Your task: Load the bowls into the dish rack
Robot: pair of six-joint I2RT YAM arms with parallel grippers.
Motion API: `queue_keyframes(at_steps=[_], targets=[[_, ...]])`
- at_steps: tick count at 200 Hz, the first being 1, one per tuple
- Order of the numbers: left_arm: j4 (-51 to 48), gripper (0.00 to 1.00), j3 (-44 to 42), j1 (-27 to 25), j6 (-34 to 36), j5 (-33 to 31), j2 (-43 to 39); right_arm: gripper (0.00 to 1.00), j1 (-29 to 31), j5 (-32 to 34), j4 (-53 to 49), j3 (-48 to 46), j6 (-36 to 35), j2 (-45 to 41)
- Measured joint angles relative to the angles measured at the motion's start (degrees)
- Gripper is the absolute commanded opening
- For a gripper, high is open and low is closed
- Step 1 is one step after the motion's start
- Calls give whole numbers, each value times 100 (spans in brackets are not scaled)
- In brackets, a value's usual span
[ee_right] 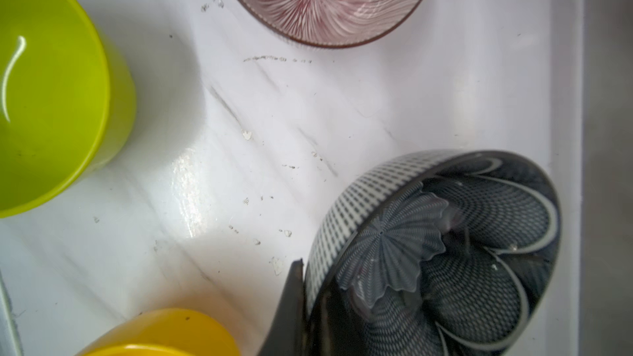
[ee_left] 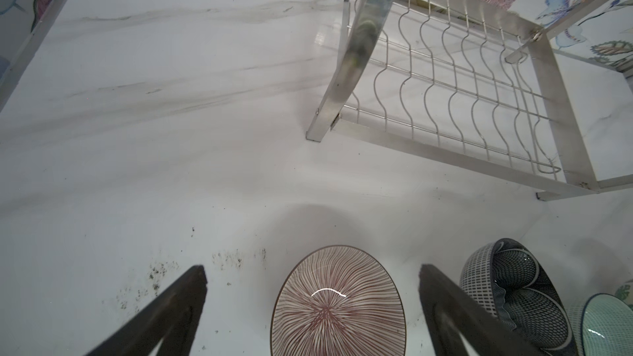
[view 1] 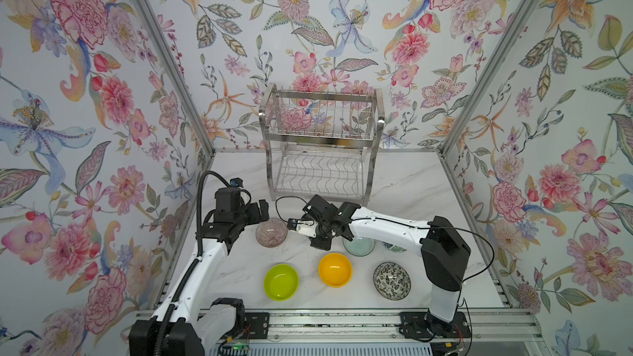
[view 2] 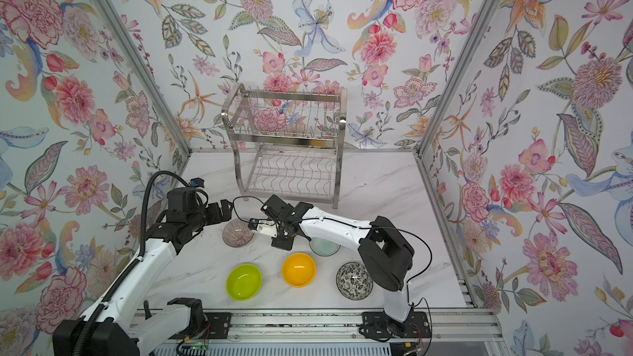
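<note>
The left gripper (ee_left: 312, 268) is found spread wide, with nothing held. It is positioned over the pinkish-brown ribbed bowl (view 1: 271, 232), which is set upright left of the tabletop's centre. The right gripper (ee_right: 308, 289) is clamped on the rim of the dark navy flower bowl (ee_right: 445, 251), which is steeply tilted. That bowl is shown only in the wrist views; in both top views it is hidden by the arm. The lime green bowl (view 1: 281, 281), orange-yellow bowl (view 1: 335, 269) and black-and-white floral bowl (view 1: 391, 280) are lined along the front edge. The dish rack (view 1: 318, 145) is placed at the far edge.

Lab booth; aluminium frame (view 1: 164, 59), floral wallpaper (view 1: 78, 11)
</note>
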Motion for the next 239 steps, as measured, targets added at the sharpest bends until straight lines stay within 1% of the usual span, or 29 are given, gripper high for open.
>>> queue_keyframes(at_steps=[55,71,89,109,142,174,239], targets=[[667,99,0,0,306,428,-221,5,-291,-579,1456,-1126,140,-927],[809,98,61,0,544,463,-72,5,-367,-769,1829,-1381,164,-1086],[1027,93,179,0,859,470,243,5,-483,-992,2177,-1672,175,-1287],[1375,91,197,11,1202,525,546,5,-614,-1180,2422,-1829,184,-1456],[2081,89,262,225,1464,909,1204,5,-748,-1390,2756,-2055,208,-1746],[2671,86,352,424,1515,1202,1790,6,-776,-1547,2959,-2221,267,-1930],[3849,81,365,581,1499,1681,2465,6,-837,-1644,3062,-2288,407,-1958]])
